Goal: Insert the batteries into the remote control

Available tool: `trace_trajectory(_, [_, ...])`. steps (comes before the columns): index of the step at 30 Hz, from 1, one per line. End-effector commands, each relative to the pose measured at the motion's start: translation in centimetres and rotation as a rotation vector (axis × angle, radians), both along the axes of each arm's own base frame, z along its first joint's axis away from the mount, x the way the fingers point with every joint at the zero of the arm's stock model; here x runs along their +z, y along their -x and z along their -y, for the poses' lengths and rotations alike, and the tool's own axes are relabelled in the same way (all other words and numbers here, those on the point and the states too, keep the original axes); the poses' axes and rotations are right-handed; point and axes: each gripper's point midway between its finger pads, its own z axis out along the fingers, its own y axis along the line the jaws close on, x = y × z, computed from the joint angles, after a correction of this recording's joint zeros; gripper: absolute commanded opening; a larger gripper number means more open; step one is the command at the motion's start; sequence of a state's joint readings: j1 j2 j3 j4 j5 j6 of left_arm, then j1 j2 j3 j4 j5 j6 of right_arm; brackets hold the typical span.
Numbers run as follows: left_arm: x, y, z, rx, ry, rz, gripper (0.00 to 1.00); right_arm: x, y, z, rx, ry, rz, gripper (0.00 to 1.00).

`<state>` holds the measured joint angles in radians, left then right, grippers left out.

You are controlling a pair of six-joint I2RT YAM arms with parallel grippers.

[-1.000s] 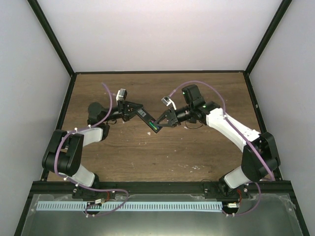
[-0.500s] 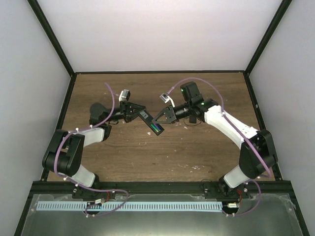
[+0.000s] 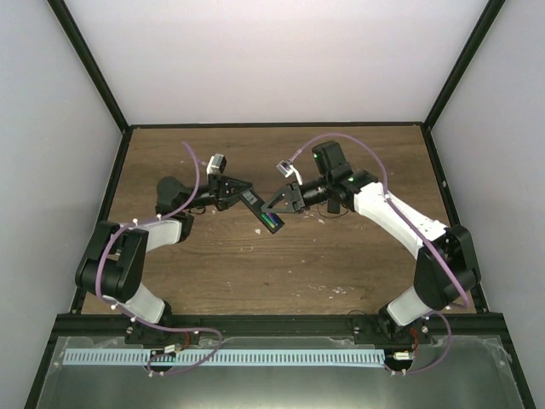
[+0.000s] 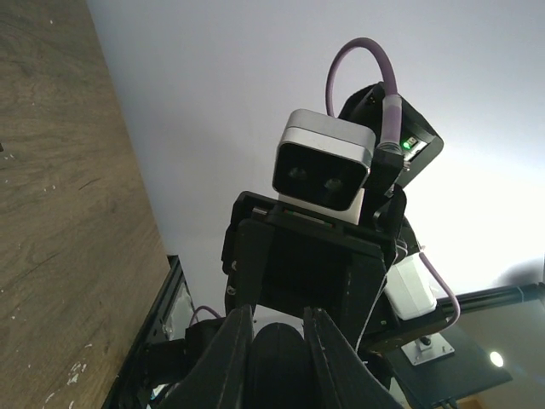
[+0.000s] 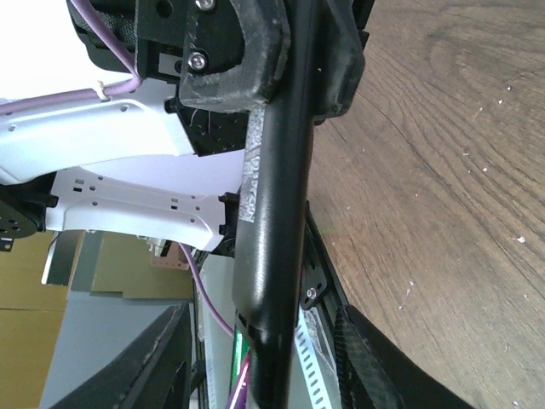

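- Gripping the remote control (image 3: 258, 210) in the left fingers (image 4: 228, 358), pinched narrow around one end of it.
- Holding it up off the counter (image 3: 341, 256), roughly mid-counter and a bit closer to the far edge than the near one, slanted so the free end points toward the near right corner.
- Can see the batteries (image 3: 271, 222) already sitting in the open slot at that free end, blue-purple and green side by side.
- Parked right at that battery end with the right fingers (image 5: 155, 366) spread wide, one on each side of the black bar in the right wrist view, not pinching anything.
- Can't tell whether actually touching the remote there or just beside it.
- Not much extra from the left wrist view, just something dark wedged between the narrow fingers and the right wrist camera (image 4: 324, 166) staring straight back.
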<state>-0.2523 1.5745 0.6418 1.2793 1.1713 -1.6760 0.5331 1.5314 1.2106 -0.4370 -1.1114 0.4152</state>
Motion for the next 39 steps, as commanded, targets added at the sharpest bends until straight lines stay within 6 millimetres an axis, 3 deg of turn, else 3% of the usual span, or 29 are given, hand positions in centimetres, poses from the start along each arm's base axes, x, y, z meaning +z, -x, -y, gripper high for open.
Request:
trace_trajectory(1, [1.0, -0.1, 0.1, 0.0, 0.015, 0.056, 0.0, 3.2, 0.1, 0.1, 0.004, -0.054, 0.064, 0.39])
trace_trajectory(14, [1.4, -0.3, 0.1, -0.002, 0.015, 0.065, 0.0, 1.5, 2.3, 1.2, 0.067, -0.008, 0.029, 0.37])
trace_trajectory(23, [1.5, -0.2, 0.1, -0.006, 0.013, 0.066, 0.0, 1.5, 2.4, 1.3, 0.076, -0.007, 0.041, 0.35])
trace_trajectory(32, [1.6, -0.1, 0.1, -0.014, 0.011, 0.066, 0.0, 1.1, 2.1, 1.1, 0.075, -0.004, 0.044, 0.24])
trace_trajectory(39, [1.8, -0.1, 0.1, -0.016, 0.012, 0.07, 0.0, 1.1, 1.6, 0.7, 0.077, -0.014, 0.048, 0.21])
